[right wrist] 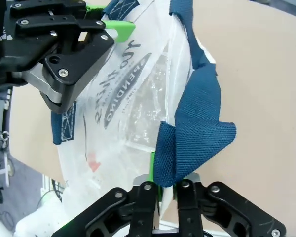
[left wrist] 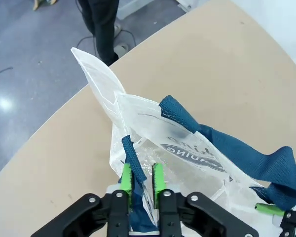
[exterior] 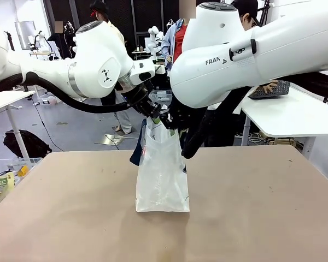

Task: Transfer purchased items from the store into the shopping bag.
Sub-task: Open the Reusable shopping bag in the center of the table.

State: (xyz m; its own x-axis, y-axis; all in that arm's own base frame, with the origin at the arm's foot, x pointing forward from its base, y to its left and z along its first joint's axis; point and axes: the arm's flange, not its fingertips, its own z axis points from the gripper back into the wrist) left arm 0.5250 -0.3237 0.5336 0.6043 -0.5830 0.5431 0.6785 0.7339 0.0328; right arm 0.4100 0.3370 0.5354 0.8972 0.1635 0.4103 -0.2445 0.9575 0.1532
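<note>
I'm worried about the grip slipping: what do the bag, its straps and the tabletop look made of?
Bag: thin frosted plastic film, slightly glossy; it is translucent and crinkled.
Straps: woven navy fabric webbing, matte; the weave and stitching show.
Tabletop: smooth matte tan surface, perhaps laminate or board; the look leaves it open.

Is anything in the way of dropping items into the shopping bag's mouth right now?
Only the robot itself: the left gripper pinches the shopping bag at its rim, the right gripper pinches its navy strap, and both wrists crowd just above the opening. Nothing else visibly blocks it.
</note>
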